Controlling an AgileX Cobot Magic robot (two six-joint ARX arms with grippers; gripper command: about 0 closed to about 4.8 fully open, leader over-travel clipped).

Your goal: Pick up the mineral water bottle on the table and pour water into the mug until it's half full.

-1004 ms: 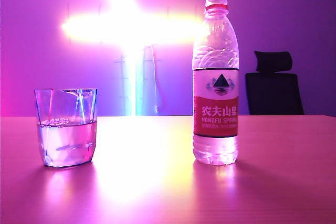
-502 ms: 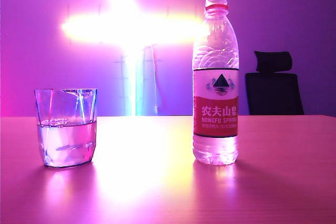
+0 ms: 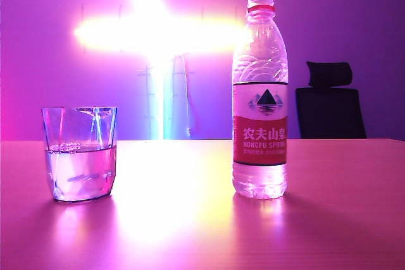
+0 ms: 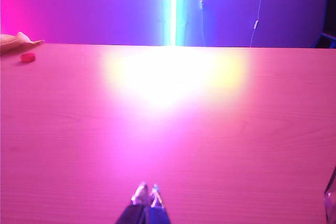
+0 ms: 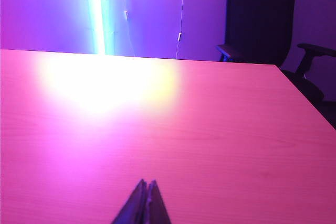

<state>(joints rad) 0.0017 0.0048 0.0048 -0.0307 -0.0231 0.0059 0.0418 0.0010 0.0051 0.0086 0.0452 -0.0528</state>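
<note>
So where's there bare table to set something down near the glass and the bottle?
The table is bare between the glass and the bottle, and right of the bottle. Both shut grippers, left and right, hover over bare wood. Nowhere looks crowded.

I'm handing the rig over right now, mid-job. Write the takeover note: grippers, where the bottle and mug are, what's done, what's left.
Left gripper: shut, empty, low over bare table, touching nothing.
Right gripper: shut, empty, likewise over bare tabletop.
Mineral water bottle: upright on the table, right side of the exterior view, cap off, neck open, nobody holding it.
Mug: upright on the left, apart from the bottle, water roughly halfway up.
Small red object, possibly the cap, lies at the table's far edge in the left wrist view.
Done: the pour appears complete.
Left: probably nothing; confirm the level.
</note>
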